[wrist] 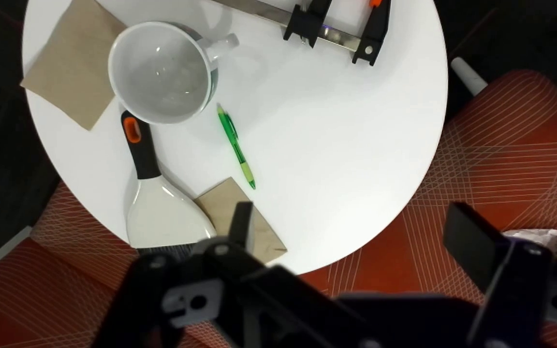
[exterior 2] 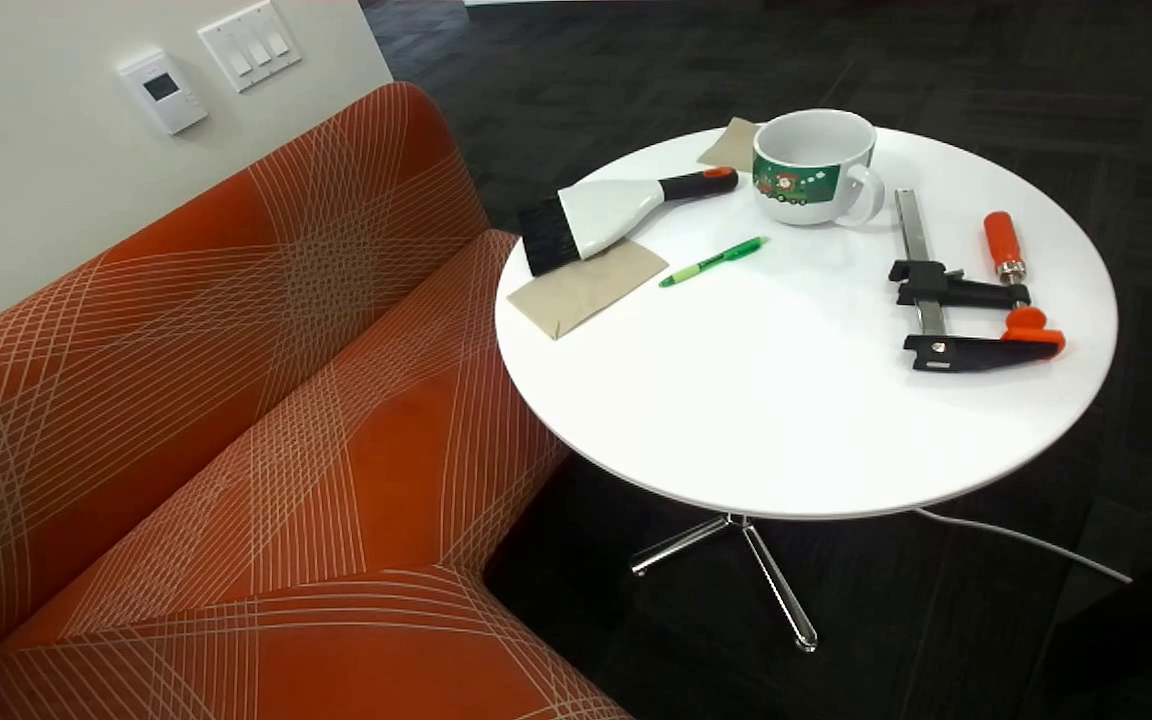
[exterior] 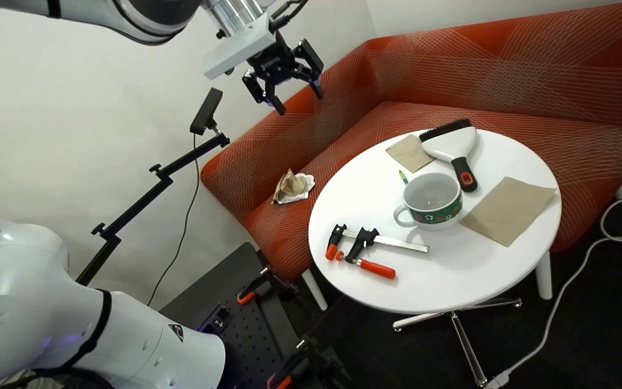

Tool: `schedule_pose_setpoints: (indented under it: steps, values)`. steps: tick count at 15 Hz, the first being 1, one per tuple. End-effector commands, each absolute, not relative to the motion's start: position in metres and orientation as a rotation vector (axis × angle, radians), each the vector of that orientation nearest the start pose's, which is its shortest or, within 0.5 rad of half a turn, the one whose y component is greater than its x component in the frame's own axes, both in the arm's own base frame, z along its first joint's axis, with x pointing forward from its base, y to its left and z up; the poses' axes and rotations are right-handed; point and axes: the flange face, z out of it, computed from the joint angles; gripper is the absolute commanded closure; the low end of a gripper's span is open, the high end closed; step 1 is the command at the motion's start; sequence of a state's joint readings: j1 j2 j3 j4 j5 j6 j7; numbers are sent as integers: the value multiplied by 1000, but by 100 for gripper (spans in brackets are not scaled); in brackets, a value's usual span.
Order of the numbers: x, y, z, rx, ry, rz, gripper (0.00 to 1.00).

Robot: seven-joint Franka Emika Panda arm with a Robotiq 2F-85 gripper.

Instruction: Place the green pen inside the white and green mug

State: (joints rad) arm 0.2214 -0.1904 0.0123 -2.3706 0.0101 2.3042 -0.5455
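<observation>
The green pen lies flat on the white round table, in both exterior views (exterior: 403, 177) (exterior 2: 714, 262) and in the wrist view (wrist: 236, 145). The white and green mug stands upright beside one end of the pen, in both exterior views (exterior: 434, 202) (exterior 2: 804, 180) and in the wrist view (wrist: 162, 72). Its inside looks empty and its handle points towards the clamp side. My gripper (exterior: 299, 102) is open and empty, high above the couch side of the table. In the wrist view its fingers (wrist: 350, 208) are wide apart, with the pen beyond the left finger.
The white table (exterior 2: 736, 400) also holds a white brush (exterior 2: 611, 215) beside the mug and pen, a bar clamp (exterior 2: 926, 280), and two tan pads (exterior: 508, 210) (wrist: 264, 232). An orange couch (exterior: 332, 135) wraps the table's side, with crumpled paper (exterior: 292, 186) on it.
</observation>
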Motion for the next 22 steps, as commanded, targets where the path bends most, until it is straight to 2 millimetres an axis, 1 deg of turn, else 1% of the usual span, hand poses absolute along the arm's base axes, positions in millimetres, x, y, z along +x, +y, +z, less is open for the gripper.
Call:
schedule_pose_setpoints:
  steps: [1,3,6,13,18,22]
  values:
    - [493,113,393,-2892,-1216,-271,0]
    - [510,111,375,-2874,-1252,-345,0]
    - [535,108,340,-2824,-1329,-365,0]
    - [590,102,266,-2694,-1467,-249,0]
    - [617,95,220,-2681,-1489,-201,0]
    - [631,93,188,-2670,-1525,-152,0]
